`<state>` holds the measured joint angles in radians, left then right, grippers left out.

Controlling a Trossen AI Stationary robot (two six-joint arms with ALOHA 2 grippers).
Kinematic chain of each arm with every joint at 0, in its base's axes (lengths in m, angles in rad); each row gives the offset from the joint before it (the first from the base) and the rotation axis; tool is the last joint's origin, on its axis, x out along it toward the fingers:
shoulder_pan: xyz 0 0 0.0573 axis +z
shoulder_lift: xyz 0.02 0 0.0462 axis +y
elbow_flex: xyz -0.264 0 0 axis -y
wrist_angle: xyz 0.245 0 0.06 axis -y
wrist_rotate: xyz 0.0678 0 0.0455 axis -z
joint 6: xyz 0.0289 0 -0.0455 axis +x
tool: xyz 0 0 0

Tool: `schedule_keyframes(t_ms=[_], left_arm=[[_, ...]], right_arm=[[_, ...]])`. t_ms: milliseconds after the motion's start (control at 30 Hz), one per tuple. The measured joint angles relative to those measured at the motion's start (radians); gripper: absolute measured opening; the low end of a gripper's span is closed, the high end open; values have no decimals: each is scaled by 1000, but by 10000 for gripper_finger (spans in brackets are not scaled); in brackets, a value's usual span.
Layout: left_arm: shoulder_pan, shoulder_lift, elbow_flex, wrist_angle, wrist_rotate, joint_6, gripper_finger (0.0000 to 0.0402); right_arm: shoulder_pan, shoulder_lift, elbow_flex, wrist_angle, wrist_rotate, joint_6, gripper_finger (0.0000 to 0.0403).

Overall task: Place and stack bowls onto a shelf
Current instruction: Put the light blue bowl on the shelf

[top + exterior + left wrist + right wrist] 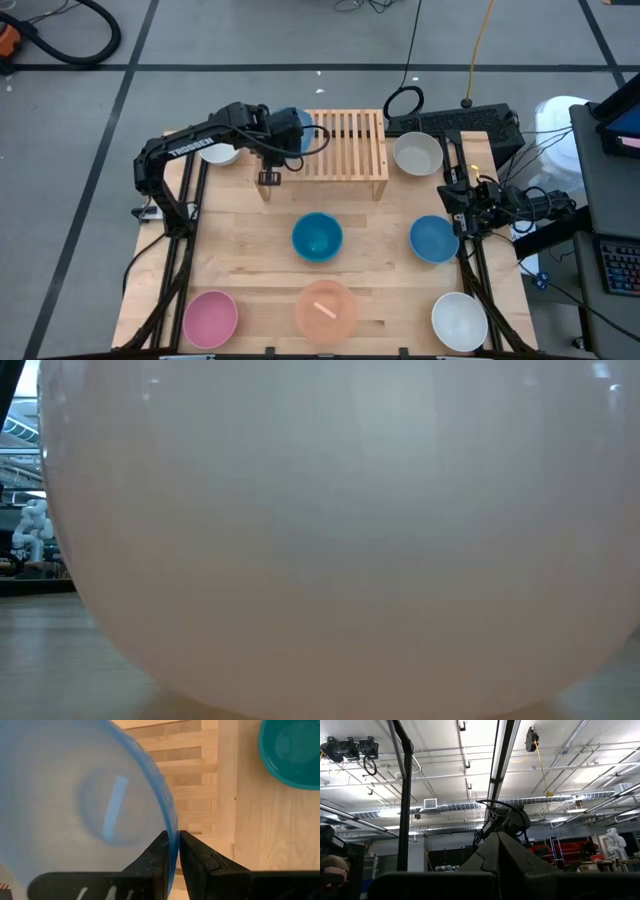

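Fingers of your left gripper [172, 847] pinch the light blue bowl [75, 805] by its rim, so it hangs over the shelf [345, 145] ready to set down; the right gripper [462, 205], pressed shut, waits at the table's right edge. Only your left wrist view shows that pinch, the high view alone shows the seven other bowls, and the peach bowl [330, 530] blocks the low view.
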<state>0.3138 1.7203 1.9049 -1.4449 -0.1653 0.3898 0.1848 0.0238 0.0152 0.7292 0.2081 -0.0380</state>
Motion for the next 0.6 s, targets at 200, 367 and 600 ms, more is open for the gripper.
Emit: schedule_keyframes(t_ms=[200, 367, 600], left_arm=[[0, 8, 0, -3, -35, 2, 42], [-8, 24, 0, -19, -21, -1, 42], [-8, 27, 0, -29, -18, -4, 42]], right_arm=[[0, 0, 0, 0, 0, 0, 0], [0, 0, 0, 1, 0, 0, 0], [0, 0, 0, 1, 0, 0, 0]])
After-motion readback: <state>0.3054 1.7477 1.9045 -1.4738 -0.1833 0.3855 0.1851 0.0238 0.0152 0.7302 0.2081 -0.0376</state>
